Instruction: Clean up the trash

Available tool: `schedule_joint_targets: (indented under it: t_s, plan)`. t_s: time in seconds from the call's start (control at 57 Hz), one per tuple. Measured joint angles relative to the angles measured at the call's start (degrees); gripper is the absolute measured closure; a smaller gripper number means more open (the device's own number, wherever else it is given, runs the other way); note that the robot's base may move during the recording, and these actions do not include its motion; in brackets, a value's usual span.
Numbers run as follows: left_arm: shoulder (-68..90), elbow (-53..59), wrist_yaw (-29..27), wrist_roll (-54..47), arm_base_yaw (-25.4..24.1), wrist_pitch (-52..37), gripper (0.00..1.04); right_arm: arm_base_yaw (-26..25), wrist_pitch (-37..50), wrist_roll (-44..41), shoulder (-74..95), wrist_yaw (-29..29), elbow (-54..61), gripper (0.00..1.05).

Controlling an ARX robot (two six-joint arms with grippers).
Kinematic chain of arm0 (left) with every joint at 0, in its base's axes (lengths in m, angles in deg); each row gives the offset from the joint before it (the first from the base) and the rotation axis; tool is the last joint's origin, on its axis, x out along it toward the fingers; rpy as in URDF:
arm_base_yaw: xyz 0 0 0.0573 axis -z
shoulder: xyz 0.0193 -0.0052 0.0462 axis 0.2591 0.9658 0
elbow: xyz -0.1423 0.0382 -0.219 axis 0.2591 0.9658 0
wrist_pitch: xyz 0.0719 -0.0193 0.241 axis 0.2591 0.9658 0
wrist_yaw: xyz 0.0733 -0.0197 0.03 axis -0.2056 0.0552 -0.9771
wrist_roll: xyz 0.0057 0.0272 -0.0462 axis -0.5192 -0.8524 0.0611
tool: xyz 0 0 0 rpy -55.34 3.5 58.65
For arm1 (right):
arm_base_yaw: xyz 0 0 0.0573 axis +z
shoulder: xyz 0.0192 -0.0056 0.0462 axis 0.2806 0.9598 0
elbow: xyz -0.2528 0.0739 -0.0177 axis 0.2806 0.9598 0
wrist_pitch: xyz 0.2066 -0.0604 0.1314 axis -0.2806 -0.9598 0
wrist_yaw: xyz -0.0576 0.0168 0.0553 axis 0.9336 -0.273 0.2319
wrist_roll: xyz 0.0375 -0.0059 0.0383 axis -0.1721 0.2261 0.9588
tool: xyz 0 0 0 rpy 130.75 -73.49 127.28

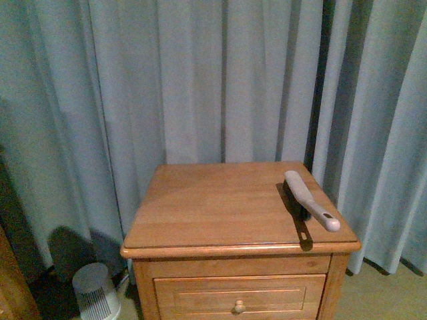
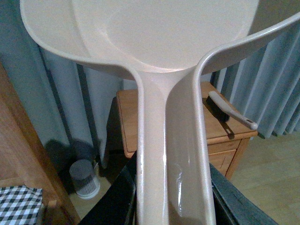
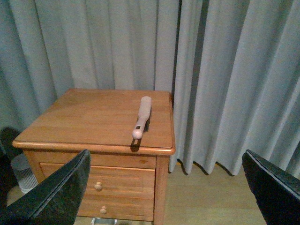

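Scanning for the trash, and no white wad shows anywhere: not on the nightstand (image 1: 213,207), not in the visible part of the dustpan (image 2: 159,51). My read is that nothing looks swept yet, so finding the wad, brushing it in and dumping it all remain. The left gripper (image 2: 173,192) is clamped on the dustpan's handle, which is glossy pale plastic, a smooth scooped bowl narrowing to a long channelled stem. The right gripper (image 3: 164,192) hangs spread wide and empty. The brush (image 1: 308,198) lies loose at the tabletop's four o'clock, with a slim pale handle and dark bristles beneath. The nightstand is varnished wood with rounded edges, and soft grey-blue curtain (image 1: 200,80) folds hang at twelve o'clock.
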Motion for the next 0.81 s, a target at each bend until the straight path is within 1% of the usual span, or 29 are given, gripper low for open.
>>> schedule_joint_targets:
  t_s: [0.421, 0.492, 0.544, 0.597, 0.614, 0.685, 0.808]
  plan:
    - [-0.11, 0.02, 0.02, 0.39, -0.07, 0.0, 0.77, 0.02, 0.02, 0.11, 0.0, 0.15, 0.0, 0.07]
    - [-0.11, 0.02, 0.02, 0.39, -0.07, 0.0, 0.77, 1.31, 2.99, 3.85, 2.6, 6.08, -0.33, 0.07]
    - [-0.11, 0.02, 0.0, 0.42, -0.07, 0.0, 0.77, 0.52, 6.69, 6.23, 9.18, 7.67, -2.97, 0.07]
    - [-0.11, 0.02, 0.04, 0.42, -0.07, 0.0, 0.77, -1.49, 9.88, 6.78, 17.33, 6.23, -7.52, 0.07]
    - [-0.11, 0.02, 0.02, 0.42, -0.07, 0.0, 0.77, -3.21, 11.37, 6.95, 22.8, 4.28, -11.08, 0.07]
    - [-0.11, 0.02, 0.0, 0.5, -0.07, 0.0, 0.77, -6.14, 14.32, 6.93, 31.82, 0.11, -17.09, 0.07]
    - [-0.11, 0.02, 0.04, 0.5, -0.07, 0.0, 0.77, -10.88, 16.96, 7.32, 47.34, -4.61, -27.67, 0.07]
